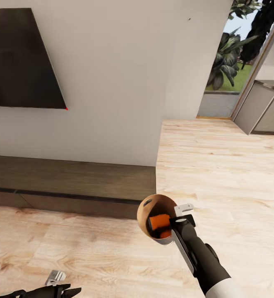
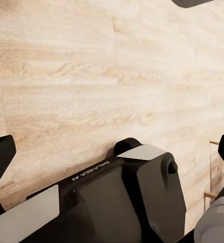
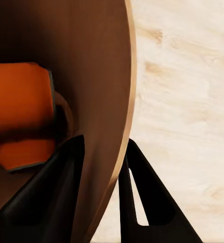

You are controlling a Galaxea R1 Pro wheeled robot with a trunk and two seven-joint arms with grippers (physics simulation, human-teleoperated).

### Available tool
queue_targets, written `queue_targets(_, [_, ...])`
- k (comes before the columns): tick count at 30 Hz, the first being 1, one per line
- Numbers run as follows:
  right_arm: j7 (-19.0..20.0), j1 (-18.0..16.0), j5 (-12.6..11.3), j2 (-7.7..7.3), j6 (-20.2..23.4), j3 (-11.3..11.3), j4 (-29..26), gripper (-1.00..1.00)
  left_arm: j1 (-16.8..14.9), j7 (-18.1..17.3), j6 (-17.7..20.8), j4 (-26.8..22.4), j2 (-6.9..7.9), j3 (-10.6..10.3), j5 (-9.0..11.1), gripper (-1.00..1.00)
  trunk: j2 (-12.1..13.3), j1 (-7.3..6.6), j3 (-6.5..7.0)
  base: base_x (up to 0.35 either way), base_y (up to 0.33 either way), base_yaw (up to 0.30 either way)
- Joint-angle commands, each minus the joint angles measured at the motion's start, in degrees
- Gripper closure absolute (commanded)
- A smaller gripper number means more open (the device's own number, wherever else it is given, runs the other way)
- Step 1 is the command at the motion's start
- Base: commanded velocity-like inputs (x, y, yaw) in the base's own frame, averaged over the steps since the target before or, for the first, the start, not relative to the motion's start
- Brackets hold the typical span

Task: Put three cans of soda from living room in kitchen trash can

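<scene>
Clamped over the rim of the small round bin (image 1: pixel 155 207), pale grey outside and tan-brown inside, the right gripper (image 3: pixel 99 167) has one black finger inside the wall and one outside, holding the bin up above the light wood plank floor (image 1: pixel 219 174). Bright orange soda cans (image 1: pixel 159 223) lie inside it, at least two in the right wrist view. Low at the head view's left, the left gripper (image 1: pixel 56 283) hangs over the floor, wide open. Beyond stand a long low wooden cabinet (image 1: pixel 70 182), a white wall (image 1: pixel 124 82) and a black wall TV (image 1: pixel 17 62).
</scene>
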Motion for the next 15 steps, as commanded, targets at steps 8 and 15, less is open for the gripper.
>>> queue_targets(8, [0.10, -0.02, 1.43, 0.00, 0.51, 0.01, -0.18, 1.00, 0.01, -0.01, -0.02, 0.01, -0.01, -0.04, 0.00, -1.00, 0.00, 0.00, 0.00, -0.022, 0.018, 0.000])
queue_targets(15, [0.08, -0.02, 1.44, 0.00, 0.52, 0.08, -0.14, 1.00, 0.01, -0.01, -0.02, 0.02, -0.02, -0.04, 0.00, -1.00, 0.00, 0.00, 0.00, -0.179, 0.133, 0.117])
